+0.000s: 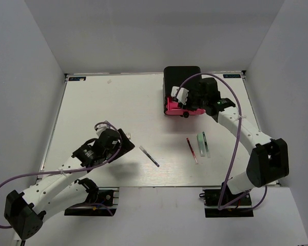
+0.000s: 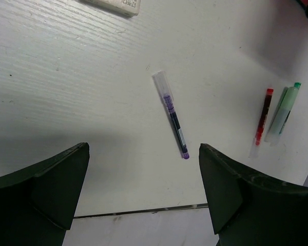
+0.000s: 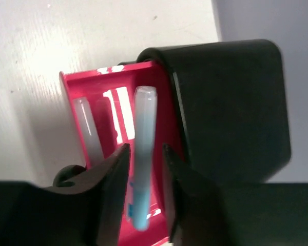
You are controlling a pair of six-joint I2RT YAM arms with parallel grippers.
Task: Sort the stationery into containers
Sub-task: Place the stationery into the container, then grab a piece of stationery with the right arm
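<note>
Where the drawer [image 3: 105, 84] gapes, a frosted pen [image 3: 87, 128] lies.

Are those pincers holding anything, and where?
Left pincer: nothing. Right pincer: a light blue pen sits between its fingers at its blue end; gripped or loose, cannot tell.

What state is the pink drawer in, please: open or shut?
Open: the pink drawer is pulled out of the black cabinet, a whitish pen lying inside.

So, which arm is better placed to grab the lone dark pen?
Left: its open fingers hover over the dark pen; the right fingers flank a blue pen over the pink drawer.
</note>
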